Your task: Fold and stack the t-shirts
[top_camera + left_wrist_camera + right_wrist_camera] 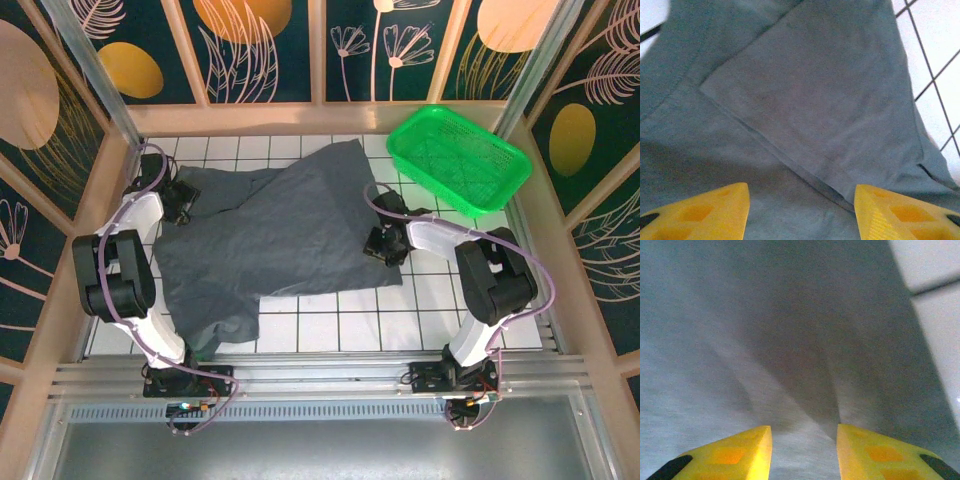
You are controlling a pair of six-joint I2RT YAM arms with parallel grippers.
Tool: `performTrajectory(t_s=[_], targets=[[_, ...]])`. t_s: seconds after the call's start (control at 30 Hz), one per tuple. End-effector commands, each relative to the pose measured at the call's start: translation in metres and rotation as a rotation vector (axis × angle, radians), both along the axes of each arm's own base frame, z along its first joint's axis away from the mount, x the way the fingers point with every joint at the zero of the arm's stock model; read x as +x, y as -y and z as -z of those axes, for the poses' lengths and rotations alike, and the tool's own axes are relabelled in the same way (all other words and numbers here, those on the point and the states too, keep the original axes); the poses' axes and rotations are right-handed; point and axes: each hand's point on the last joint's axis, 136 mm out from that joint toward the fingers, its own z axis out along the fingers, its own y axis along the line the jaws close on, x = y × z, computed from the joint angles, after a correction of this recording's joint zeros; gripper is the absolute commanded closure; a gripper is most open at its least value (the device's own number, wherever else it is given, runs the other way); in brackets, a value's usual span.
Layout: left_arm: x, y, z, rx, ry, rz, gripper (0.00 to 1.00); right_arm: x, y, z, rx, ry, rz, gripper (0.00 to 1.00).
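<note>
From above, the t-shirt (270,240) lies rumpled over the left and middle of the tiled table (440,310). Its long axis slants from near-left toward the green basket (458,155). Close up, the left gripper (801,189) hangs spread above a folded layer. The right gripper (804,428) stands narrower, with cloth ridged between; I cannot tell if it grips.

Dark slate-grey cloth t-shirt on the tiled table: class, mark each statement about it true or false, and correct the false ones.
1. The dark slate-grey cloth t-shirt lies inside the green plastic mesh basket. False: it lies spread on the white tiled table.
2. The left hand has its yellow fingers apart over the shirt. True.
3. The basket stands at the table's far right corner. True.
4. The right hand rests on the basket. False: it is at the shirt's right edge.
</note>
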Motion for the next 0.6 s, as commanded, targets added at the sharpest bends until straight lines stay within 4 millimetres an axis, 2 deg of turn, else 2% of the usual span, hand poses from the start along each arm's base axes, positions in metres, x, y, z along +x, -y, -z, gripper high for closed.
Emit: performTrajectory(t_s=[0.0,0.13,0.23,0.43,0.57], targets=[[0.015,0.008,-0.002,-0.049,0.045,0.015,0.41,-0.014,0.025,0.003,-0.054,-0.026,0.086,0.60],[0.018,0.004,0.002,-0.021,0.029,0.019,0.39,-0.026,0.061,0.021,-0.112,-0.097,0.177,0.61],[0.021,-0.001,0.007,-0.002,0.011,0.023,0.38,-0.024,0.079,0.022,-0.121,-0.104,0.223,0.61],[0.023,-0.003,0.027,-0.001,-0.042,0.023,0.38,-0.001,0.076,0.009,-0.088,-0.058,0.207,0.60],[0.007,-0.004,0.044,0.011,-0.130,0.021,0.38,0.004,0.072,0.006,-0.076,-0.056,0.206,0.60]])
